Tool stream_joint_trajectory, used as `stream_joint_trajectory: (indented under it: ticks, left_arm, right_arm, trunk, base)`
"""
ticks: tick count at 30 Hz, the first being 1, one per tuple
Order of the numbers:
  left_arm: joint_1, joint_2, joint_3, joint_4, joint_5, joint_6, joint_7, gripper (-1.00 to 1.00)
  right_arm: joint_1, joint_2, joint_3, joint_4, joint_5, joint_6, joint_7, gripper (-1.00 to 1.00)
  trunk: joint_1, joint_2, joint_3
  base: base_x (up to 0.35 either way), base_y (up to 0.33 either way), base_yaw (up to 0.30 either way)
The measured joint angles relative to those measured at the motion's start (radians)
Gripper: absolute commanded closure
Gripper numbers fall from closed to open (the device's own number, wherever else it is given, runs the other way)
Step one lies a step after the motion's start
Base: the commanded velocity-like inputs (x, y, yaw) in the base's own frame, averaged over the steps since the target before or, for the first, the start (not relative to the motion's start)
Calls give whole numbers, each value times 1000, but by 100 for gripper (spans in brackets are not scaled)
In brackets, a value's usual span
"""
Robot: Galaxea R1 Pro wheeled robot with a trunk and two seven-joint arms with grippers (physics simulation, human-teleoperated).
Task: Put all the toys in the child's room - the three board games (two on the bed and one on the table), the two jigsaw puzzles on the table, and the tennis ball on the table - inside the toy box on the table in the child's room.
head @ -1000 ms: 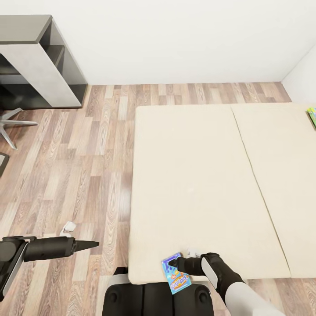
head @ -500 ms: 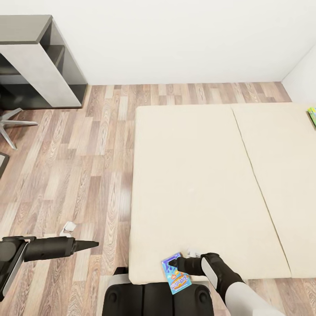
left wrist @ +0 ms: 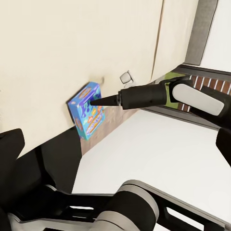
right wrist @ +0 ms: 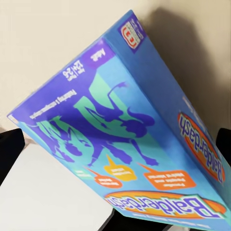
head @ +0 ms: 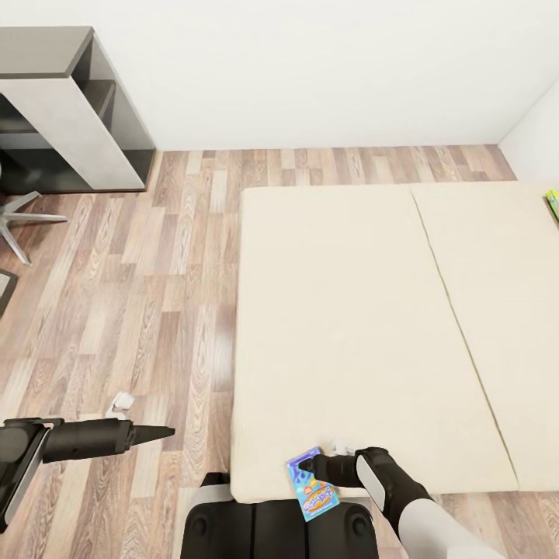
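The right pincer [head: 313, 468] is closed on the blue game [head: 312, 484] at the bed's [head: 349, 326] near edge, likely to carry it to the box, while the left pincer [head: 167, 432], open, hangs empty over the floor.

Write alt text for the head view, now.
The right hand grips a blue board game box at the near edge of the beige bed. The left hand hangs over the wood-plank floor, its fingers spread apart and holding nothing. A grey desk stands at far left, and a green box edge shows at the bed's far right.
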Motion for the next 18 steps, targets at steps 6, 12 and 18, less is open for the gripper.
stream_joint_trajectory:
  ticks: [6, 12, 18]
  left_arm:
    - [0, 0, 0, 0, 0, 0, 0, -100]
    - [0, 0, 0, 0, 0, 0, 0, -100]
    - [0, 0, 0, 0, 0, 0, 0, -100]
  right_arm:
    - [0, 0, 0, 0, 0, 0, 0, -100]
    - [0, 2, 0, 0, 0, 0, 0, -100]
    - [0, 0, 0, 0, 1, 0, 0, -100]
  trunk:
    - [0, 0, 0]
    - [0, 0, 0]
    - [0, 0, 0]
  base:
    - [0, 44, 0]
    - [0, 45, 0]
    - [0, 3, 0]
